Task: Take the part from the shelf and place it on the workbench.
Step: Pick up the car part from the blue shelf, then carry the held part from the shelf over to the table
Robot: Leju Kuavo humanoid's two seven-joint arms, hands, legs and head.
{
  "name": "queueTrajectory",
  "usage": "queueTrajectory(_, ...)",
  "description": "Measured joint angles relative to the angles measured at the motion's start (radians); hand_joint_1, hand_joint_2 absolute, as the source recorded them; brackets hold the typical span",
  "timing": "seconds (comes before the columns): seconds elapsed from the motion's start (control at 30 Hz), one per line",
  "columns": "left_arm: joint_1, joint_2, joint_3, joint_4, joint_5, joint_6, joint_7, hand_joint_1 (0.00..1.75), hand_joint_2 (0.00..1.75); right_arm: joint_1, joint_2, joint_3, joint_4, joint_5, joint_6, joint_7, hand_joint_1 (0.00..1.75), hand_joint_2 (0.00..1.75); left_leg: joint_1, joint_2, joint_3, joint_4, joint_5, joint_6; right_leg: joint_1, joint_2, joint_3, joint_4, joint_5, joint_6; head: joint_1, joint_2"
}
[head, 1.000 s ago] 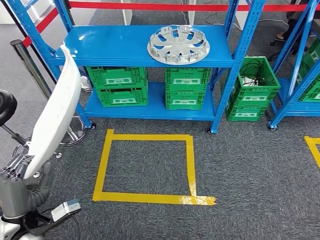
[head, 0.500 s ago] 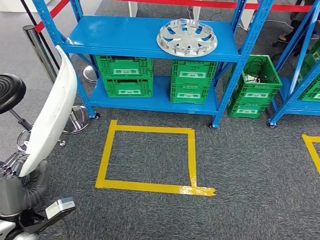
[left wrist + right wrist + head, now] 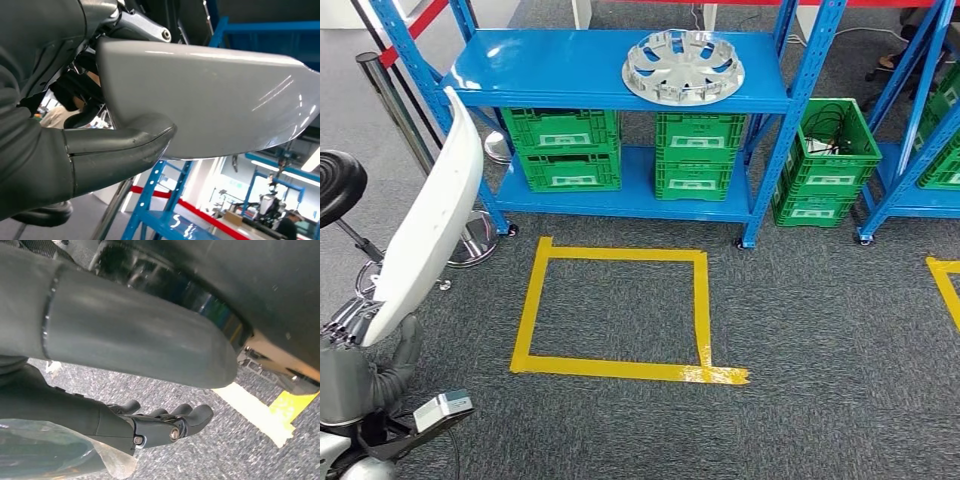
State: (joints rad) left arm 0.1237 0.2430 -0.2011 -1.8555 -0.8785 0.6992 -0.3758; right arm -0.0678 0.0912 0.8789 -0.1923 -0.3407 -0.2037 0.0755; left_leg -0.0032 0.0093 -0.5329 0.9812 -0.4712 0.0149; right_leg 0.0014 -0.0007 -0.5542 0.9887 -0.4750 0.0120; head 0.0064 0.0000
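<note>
At the far left, the left hand [image 3: 354,365] grips the lower end of a long, curved, glossy white plastic panel [image 3: 429,225]; in the left wrist view its thick grey thumb [image 3: 120,145] presses against the underside of the panel [image 3: 211,100] while darker fingers close over the opposite face. From this grasp the panel rises upright and slightly tilted, its upper tip reaching the level of the blue metal shelf [image 3: 569,75] beyond the hand. The right hand [image 3: 162,425] holds nothing, its dark fingers [image 3: 196,415] loosely extended side by side above grey carpet [image 3: 211,460]. Farther from the left hand, a silver spoked wheel cover [image 3: 684,65] lies flat on the shelf's upper deck, with green slotted plastic crates [image 3: 561,150] stacked on the deck beneath. Between the hand and the shelf, a yellow tape rectangle [image 3: 614,368] marks the carpet. Just beside the panel stands a black round stool [image 3: 339,185].
</note>
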Motion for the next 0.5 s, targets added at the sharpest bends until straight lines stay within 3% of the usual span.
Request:
queueTrajectory(0.23,-0.001,0.001,-0.001,0.0,0.0,0.0,0.0,1.75,1.75,0.0,0.0,0.0,0.0,0.0,0.0,0.0,0.0,0.0,0.0,0.0,0.0,-0.001,0.001,-0.001,0.0,0.0,0.0,0.0,0.0,0.0,0.0,0.0)
queueTrajectory(0.37,-0.001,0.006,-0.008,0.0,0.009,0.0,0.0,1.75,1.75,0.002,0.0,0.0,0.0,-0.007,0.0,-0.012,0.0,0.0,0.001,0.0,-0.003,-0.002,0.007,-0.013,0.002,-0.001,-0.003,0.002,0.004,-0.009,0.0,0.0)
queueTrajectory(0.5,0.004,0.005,-0.008,0.0,0.019,0.0,-0.003,1.75,1.75,0.008,0.0,-0.001,0.0,-0.018,-0.021,-0.042,0.0,0.0,0.001,0.0,-0.005,-0.001,0.008,-0.015,0.001,-0.001,-0.003,0.002,0.006,-0.009,0.001,0.0)
